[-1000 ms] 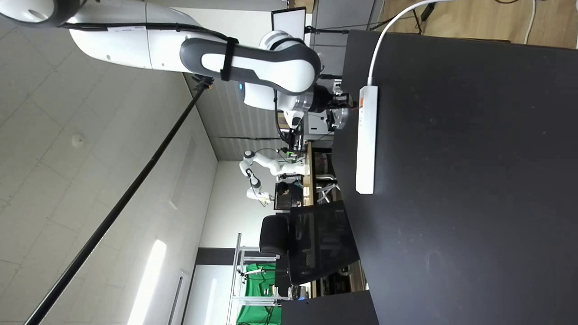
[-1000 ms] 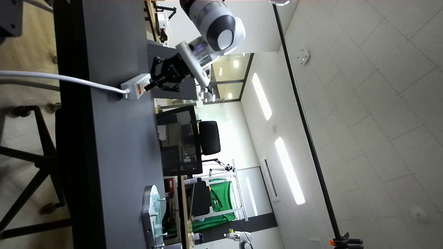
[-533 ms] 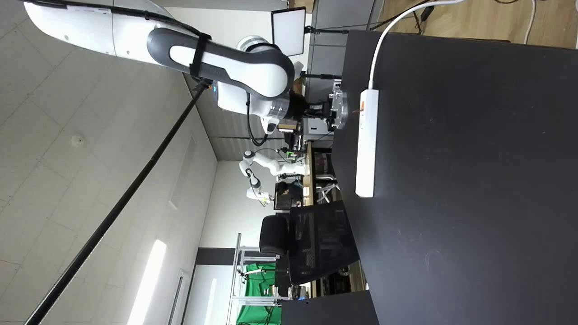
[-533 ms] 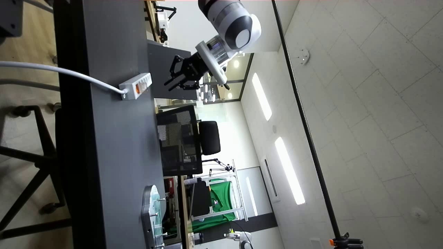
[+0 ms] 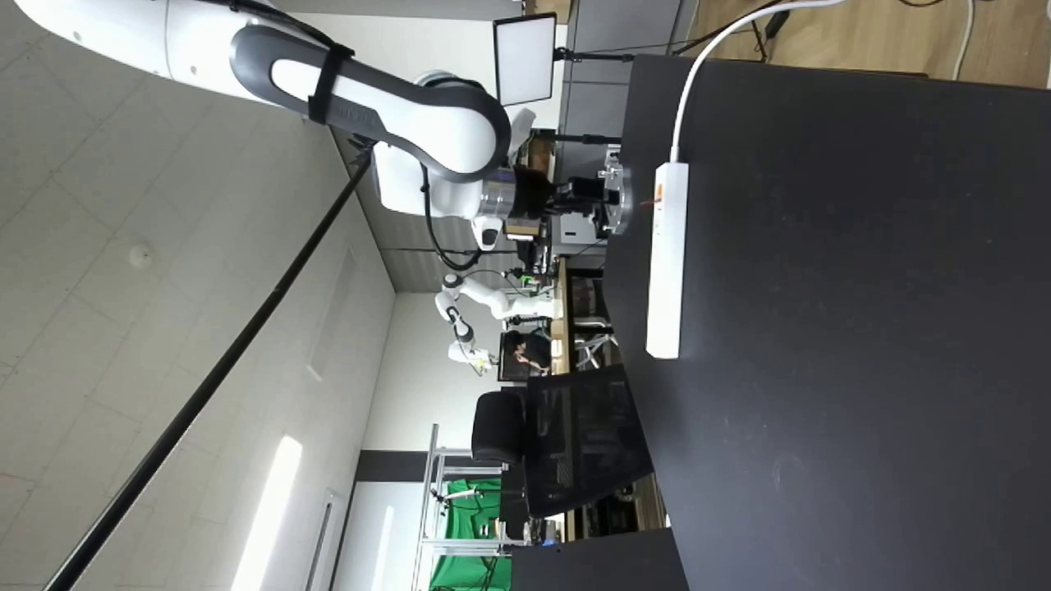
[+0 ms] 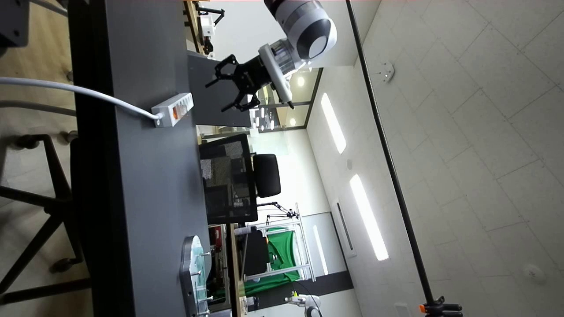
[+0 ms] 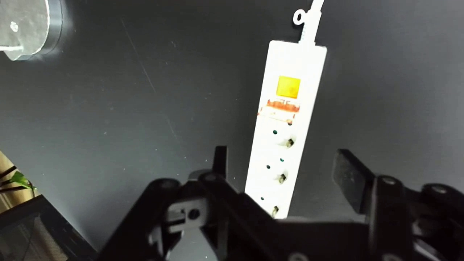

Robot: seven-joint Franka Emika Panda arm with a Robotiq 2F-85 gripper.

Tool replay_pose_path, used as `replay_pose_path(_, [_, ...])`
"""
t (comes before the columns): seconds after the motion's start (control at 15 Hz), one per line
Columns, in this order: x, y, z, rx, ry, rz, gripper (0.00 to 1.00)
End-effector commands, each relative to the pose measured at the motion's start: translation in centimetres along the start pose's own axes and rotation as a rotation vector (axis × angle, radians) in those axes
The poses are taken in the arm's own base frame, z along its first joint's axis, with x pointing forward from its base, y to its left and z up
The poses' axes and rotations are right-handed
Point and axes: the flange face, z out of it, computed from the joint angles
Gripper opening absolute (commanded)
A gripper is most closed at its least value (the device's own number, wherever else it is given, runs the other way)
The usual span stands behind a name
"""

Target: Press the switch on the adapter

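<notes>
Claw [image 6: 215, 97] gaped wide above the bench [image 6: 163, 189], apart from the white adapter [image 5: 667, 261], which lay on it, white cable [image 6: 88, 92] off one end, yellow switch [image 7: 288, 87] on top near that end.

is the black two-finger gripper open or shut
Open: the black gripper has its fingertips wide apart in an exterior view and the wrist view.

free: gap gripper [image 6: 214, 98] to adapter [image 7: 282, 128]; both long sides | obstacle: cable [image 6: 79, 90], one end
</notes>
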Motion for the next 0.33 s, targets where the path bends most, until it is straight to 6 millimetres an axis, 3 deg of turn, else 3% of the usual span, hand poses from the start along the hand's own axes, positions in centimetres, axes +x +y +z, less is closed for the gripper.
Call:
replay_pose_path(0.0, [-0.9,0.2,-1.6,0.046,-0.043,-0.026,1.0])
replay_pose_path(0.07, [-0.4,0.1,-0.3,0.026,-0.027,-0.032,1.0])
replay_pose_path(0.13, [-0.5,0.1,-0.5,0.032,-0.03,-0.043,0.96])
replay_pose_path(0.27, [-0.7,0.1,-0.3,0.034,-0.028,-0.05,1.0])
